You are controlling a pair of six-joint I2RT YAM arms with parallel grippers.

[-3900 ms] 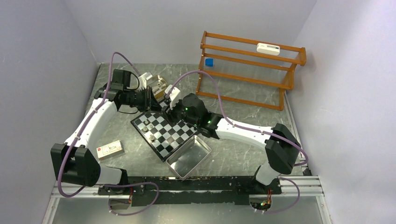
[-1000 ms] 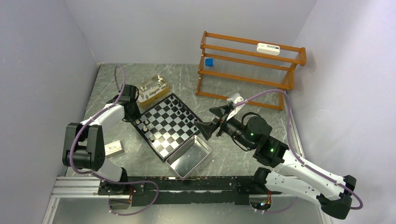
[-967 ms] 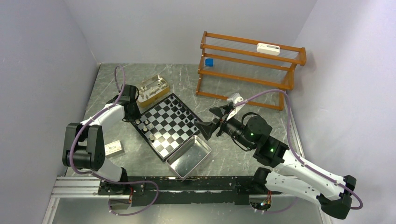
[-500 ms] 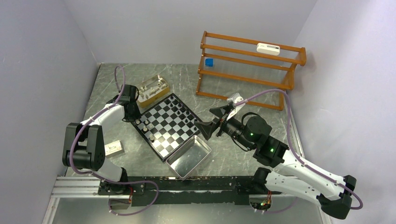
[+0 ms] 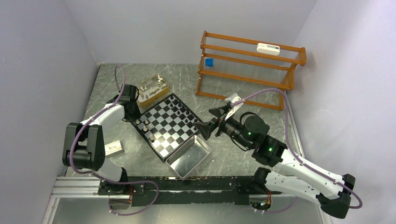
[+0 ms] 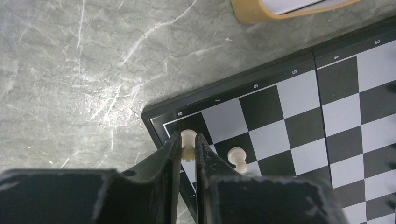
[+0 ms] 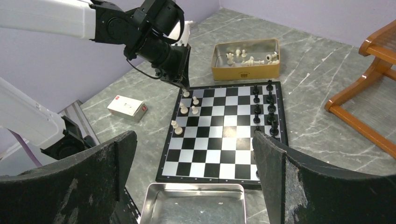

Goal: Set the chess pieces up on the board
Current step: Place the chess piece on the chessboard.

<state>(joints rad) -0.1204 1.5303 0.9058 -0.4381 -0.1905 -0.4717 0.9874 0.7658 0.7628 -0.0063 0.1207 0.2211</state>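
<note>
The board (image 5: 164, 140) lies tilted at the table's middle. Black chess pieces (image 5: 183, 113) stand along its right side, and a few white ones (image 5: 146, 127) along its left. My left gripper (image 6: 187, 140) is shut on a white chess piece (image 6: 187, 138) over the board's (image 6: 303, 116) corner square, with a second white piece (image 6: 237, 156) just to its right. From the right wrist view the left gripper (image 7: 185, 86) points down at that corner. My right gripper (image 5: 208, 119) hangs open above the board's right edge, nothing between its fingers (image 7: 116, 158).
A gold box (image 5: 152, 88) holding white pieces sits behind the board. A shiny metal tray (image 5: 189, 156) lies against the board's near corner. There is a small white carton (image 5: 112, 148) at the left and a wooden rack (image 5: 247, 70) at the back right.
Earlier both grippers were up by the gold box. Over the last second the left jaws have stayed shut on the white piece and the right arm has edged slightly left.
</note>
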